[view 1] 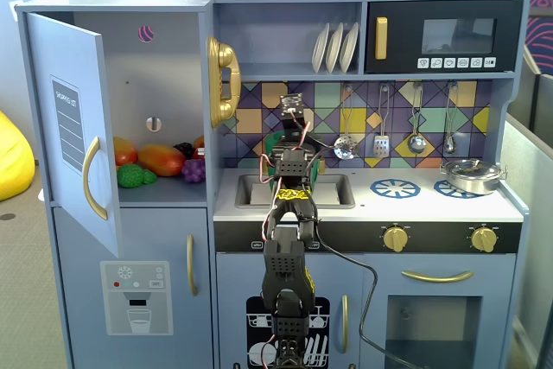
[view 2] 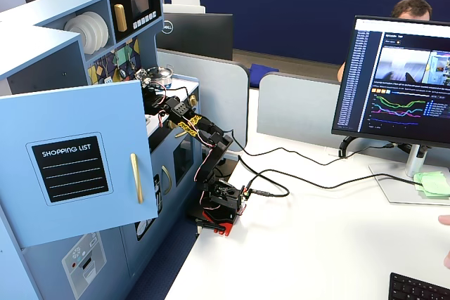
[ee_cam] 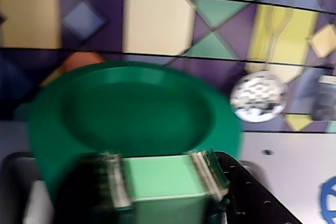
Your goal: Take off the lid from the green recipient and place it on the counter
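In the wrist view my gripper (ee_cam: 165,177) is shut on the light green strap handle (ee_cam: 165,174) of the lid (ee_cam: 136,111), a round dark green disc. The lid fills the lower middle of that blurred view and is held in front of the patterned back wall, above the white counter (ee_cam: 294,156). In a fixed view my arm (view 1: 289,179) reaches up over the sink (view 1: 333,189) and hides the lid and the jaws. The green recipient does not show in any view. The counter also shows in that fixed view (view 1: 371,206).
A silver pot (view 1: 471,175) stands on the right burner, with a blue burner ring (view 1: 395,187) between it and the sink. Utensils hang on the back wall, among them a ladle (ee_cam: 260,95). The cupboard door (view 1: 73,136) stands open at the left.
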`<state>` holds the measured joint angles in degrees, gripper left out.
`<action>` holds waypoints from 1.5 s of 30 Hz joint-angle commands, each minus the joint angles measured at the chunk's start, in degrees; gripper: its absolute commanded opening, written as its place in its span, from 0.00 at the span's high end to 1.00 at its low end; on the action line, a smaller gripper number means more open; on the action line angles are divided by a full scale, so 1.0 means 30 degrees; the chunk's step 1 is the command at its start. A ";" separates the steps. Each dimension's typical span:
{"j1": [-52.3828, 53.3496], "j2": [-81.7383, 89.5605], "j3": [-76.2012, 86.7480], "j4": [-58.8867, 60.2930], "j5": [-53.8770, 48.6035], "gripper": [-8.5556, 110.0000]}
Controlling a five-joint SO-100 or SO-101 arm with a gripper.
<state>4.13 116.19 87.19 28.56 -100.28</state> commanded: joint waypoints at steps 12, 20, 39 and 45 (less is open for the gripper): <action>0.0469 0.0322 -0.4687 -0.1436 0.0234 0.93; 0.6240 0.0674 -0.5156 -0.0762 0.0937 0.93; 0.9551 -0.0029 0.5859 -0.9814 -0.0352 0.93; 0.9375 0.0176 0.9434 -1.2832 -0.0205 0.93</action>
<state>31.90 115.40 112.68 -4.39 -100.55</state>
